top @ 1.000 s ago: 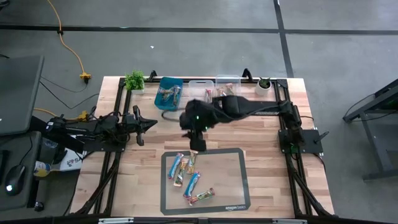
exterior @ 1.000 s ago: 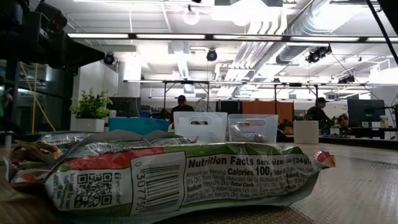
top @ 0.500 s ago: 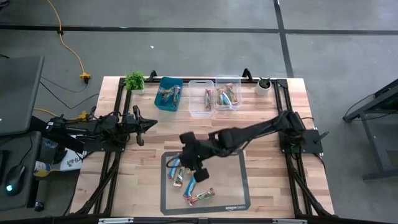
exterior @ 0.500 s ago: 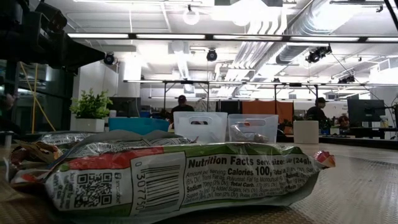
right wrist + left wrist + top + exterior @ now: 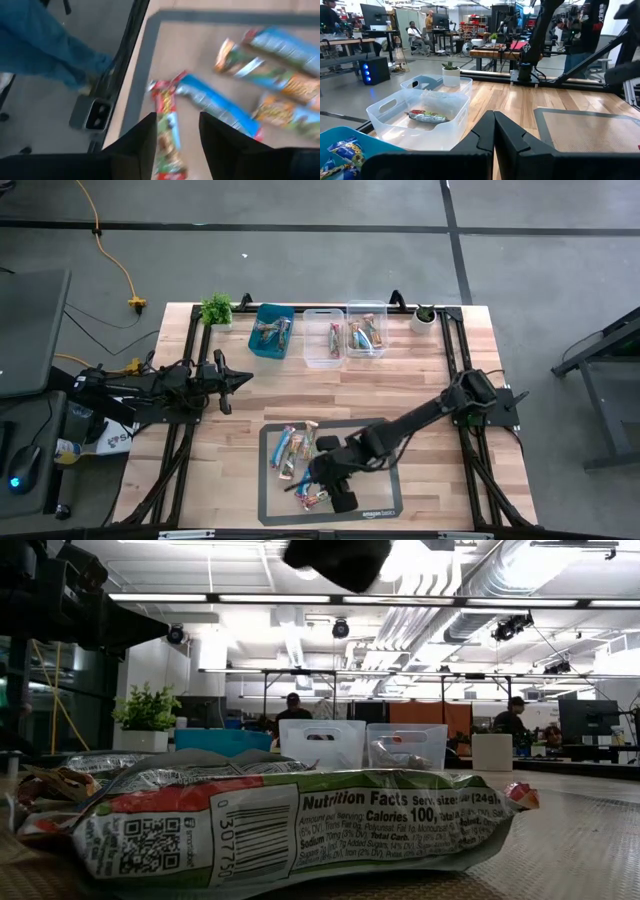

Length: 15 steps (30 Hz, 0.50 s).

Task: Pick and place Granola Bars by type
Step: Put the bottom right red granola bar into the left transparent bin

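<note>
Nearest the low camera, a crinkled foil-wrapped bar (image 5: 300, 825) lying flat on the mat: "Nutrition Facts", "Calories 100" and "(24g)" legible on the white panel, plus a barcode and a QR square; red and green print along the upper edge. Printed at the mat's near edge in the high view, "amazon basics". Grey-bordered tan mat (image 5: 375, 435) set on a pale butcher-block desk (image 5: 420, 370) with black rails along both sides.

Scattered over the mat's left half, the Granola Bars (image 5: 288, 448): glossy oblong wrappers in blue, orange and a red-green mix. Right hand (image 5: 335, 488) low over the mat's near-left part, fingers (image 5: 147, 137) parted with nothing between them, directly above a red-green bar (image 5: 167, 135) beside a blue one (image 5: 215, 105).

Left hand (image 5: 494, 131) parked at the desk's left edge, fingers pressed together, empty.

Along the far edge, a teal bin (image 5: 272, 330) with blue wrappers inside, then two clear handled plastic bins (image 5: 323, 337), (image 5: 367, 330) each holding bars; a small green plant (image 5: 216, 308) at one end, a white potted one (image 5: 424, 316) at the other.

Beyond, grey concrete floor, yellow cable (image 5: 118, 262), open workshop with ceiling strip lights, ducting, benches, monitors and several people (image 5: 292, 708) seated or standing.
</note>
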{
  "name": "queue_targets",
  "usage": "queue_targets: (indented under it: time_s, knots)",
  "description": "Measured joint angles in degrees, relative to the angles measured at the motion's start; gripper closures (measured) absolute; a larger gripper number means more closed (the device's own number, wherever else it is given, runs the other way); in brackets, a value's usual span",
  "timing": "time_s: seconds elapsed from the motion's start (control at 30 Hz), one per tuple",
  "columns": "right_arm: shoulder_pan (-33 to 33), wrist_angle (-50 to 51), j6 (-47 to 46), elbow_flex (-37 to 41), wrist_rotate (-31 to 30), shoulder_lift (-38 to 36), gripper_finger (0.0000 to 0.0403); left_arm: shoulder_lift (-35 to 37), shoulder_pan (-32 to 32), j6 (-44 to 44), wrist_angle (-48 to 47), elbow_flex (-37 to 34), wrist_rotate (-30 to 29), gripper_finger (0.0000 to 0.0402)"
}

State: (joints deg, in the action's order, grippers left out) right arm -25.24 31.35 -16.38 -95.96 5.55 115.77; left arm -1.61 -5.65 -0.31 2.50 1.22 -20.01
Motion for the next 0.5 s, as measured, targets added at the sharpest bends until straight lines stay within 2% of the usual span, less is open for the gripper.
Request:
queue_targets:
  time_s: [0.27,0.5]
  knots:
    - [-3.20,-2.65,-6.83,5.52,0.65,0.00,0.0218,-0.01,0.00,0.00,0.00,0.01,0.00,0.0401]
    - [-5.50,-8.04,-7.81,11.16,0.76,0.08,0.0211,-0.01,0.00,-0.01,0.00,0.00,0.00,0.0401]
